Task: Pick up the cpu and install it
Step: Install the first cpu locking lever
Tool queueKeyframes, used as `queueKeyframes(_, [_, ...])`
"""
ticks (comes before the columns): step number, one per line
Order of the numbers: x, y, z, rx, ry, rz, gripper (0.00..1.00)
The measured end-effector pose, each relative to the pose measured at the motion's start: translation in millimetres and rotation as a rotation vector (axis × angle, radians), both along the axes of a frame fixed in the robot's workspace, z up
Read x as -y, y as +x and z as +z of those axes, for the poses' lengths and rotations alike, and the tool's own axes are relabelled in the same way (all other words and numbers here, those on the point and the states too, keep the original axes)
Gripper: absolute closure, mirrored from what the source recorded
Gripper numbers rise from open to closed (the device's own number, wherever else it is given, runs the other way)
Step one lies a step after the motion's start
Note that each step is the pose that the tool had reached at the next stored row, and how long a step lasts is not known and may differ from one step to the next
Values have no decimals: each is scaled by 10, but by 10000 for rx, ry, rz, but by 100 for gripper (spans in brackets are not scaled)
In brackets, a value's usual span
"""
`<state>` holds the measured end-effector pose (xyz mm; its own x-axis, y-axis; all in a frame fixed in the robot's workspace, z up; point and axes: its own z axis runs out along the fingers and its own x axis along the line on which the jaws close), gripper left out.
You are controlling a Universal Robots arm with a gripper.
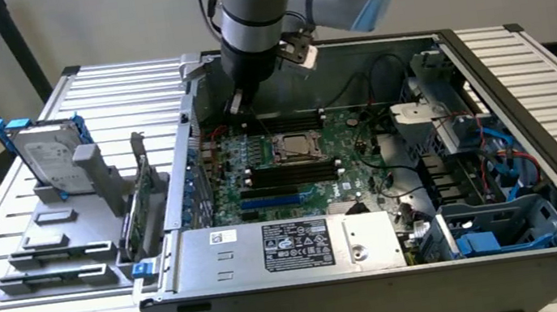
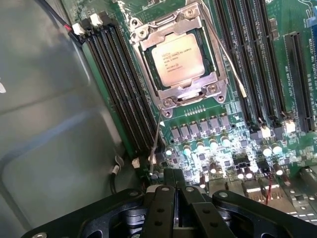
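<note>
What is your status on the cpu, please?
Gripper shut, empty, above the motherboard. Cpu sitting in its socket, clear of the gripper. Only the socket's thin raised lever between them.

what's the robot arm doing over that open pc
The robot arm's gripper is shut and holds nothing. It hangs inside the open computer case, just above the motherboard. The cpu already sits in its socket between the memory slots, apart from the gripper.

Soft even light overall; harsh glare spots on the motherboard (image 2: 223, 158).
</note>
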<state>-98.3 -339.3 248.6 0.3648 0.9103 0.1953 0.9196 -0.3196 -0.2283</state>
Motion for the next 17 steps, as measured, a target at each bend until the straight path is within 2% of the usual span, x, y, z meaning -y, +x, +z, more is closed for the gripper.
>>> queueKeyframes(6, [-2,-1,-4,284,361,-317,89])
queueKeyframes(9, [-3,-1,-5,408,489,-511,89])
queueKeyframes(13, [-3,-1,-5,603,505,-800,89])
queueKeyframes(17, [-3,0,-5,798,494,-984,89])
